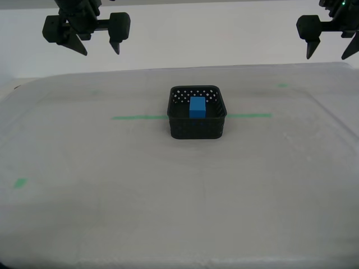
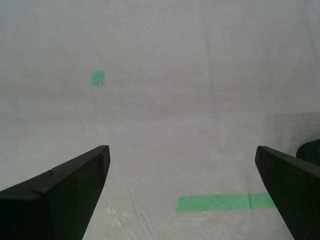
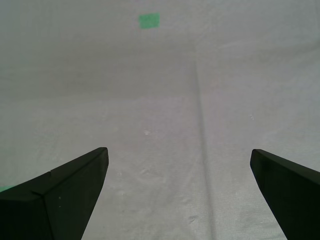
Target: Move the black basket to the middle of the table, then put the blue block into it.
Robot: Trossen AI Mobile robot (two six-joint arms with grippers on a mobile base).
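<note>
Small shallow black perforated plastic basket (image 1: pixel 196 130) sits about mid-way across the pale grey-white cloth-covered desk (image 1: pixel 168 213), straddling the thin green tape strip (image 1: pixel 137 117), which shows on both sides of it. Solid bright blue rectangular block (image 1: pixel 197 106) is inside the basket, toward its far wall and upright, with nothing touching it.

My first gripper (image 3: pixel 178 150): fingers (image 3: pixel 70 185) spread wide, nothing between them, bare cloth below. My second gripper (image 2: pixel 182 150): fingers (image 2: pixel 75 180) likewise wide and empty, with a piece of green tape under them. In the exterior view two arms hang high over the far edge, one at each side, well apart from the basket. I cannot match either to a wrist view with confidence.

Judgement: both parts of the task look met, so the step in hand is to finish clean.
- Keep both arms high and wide of the basket. It looks light, and a passing finger could nudge its rim and slide it off the line.
- No re-grasp is needed.
- Confirm the block lies fully below the rim. Its base is hidden from here.
</note>
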